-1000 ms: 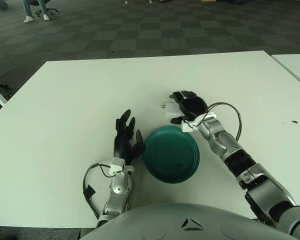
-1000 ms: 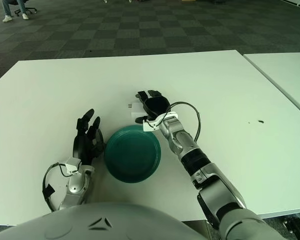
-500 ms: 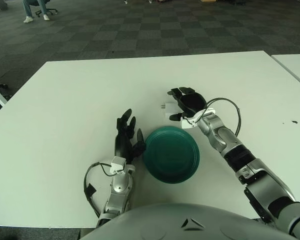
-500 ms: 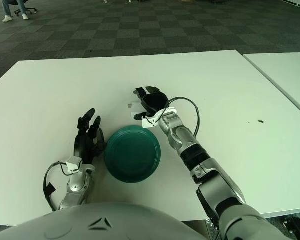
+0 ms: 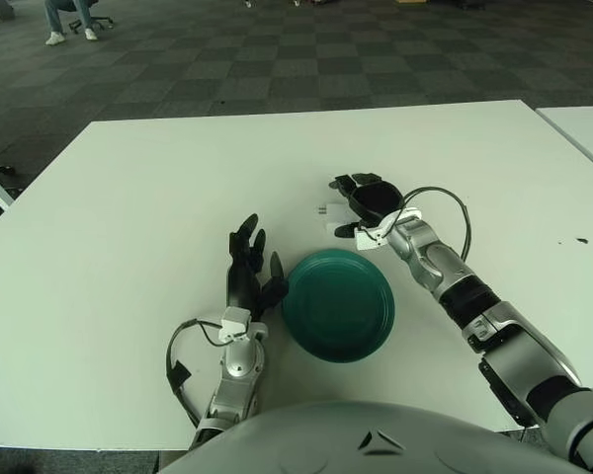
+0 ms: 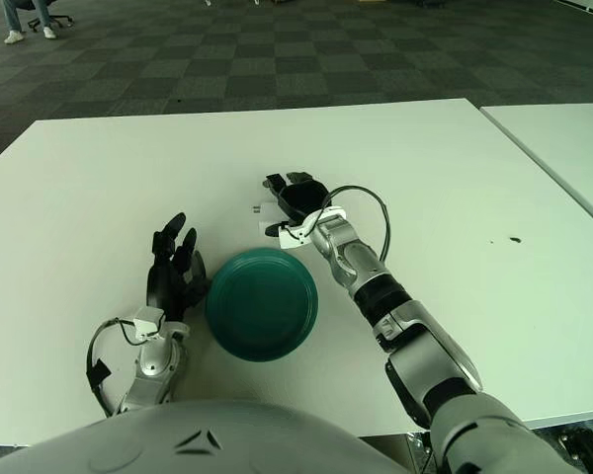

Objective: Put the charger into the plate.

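A small white charger [image 5: 330,214] lies on the white table just behind the dark green plate [image 5: 337,304]. My right hand [image 5: 361,202] hovers right over the charger with its black fingers spread open, hiding most of it; only the left end with its prongs shows. Whether the fingers actually grip it I cannot tell. My left hand [image 5: 249,273] shows just left of the plate, fingers spread and pointing up, holding nothing.
The white table [image 5: 158,197] reaches to a front edge close to my body. A second white table [image 5: 585,128] stands at the far right across a narrow gap. A small dark speck [image 5: 581,240] marks the tabletop at right. Checkered carpet lies beyond.
My right hand has crept a little to the left and further back over the charger, fingers still spread open. The left hand and the plate have stayed put.
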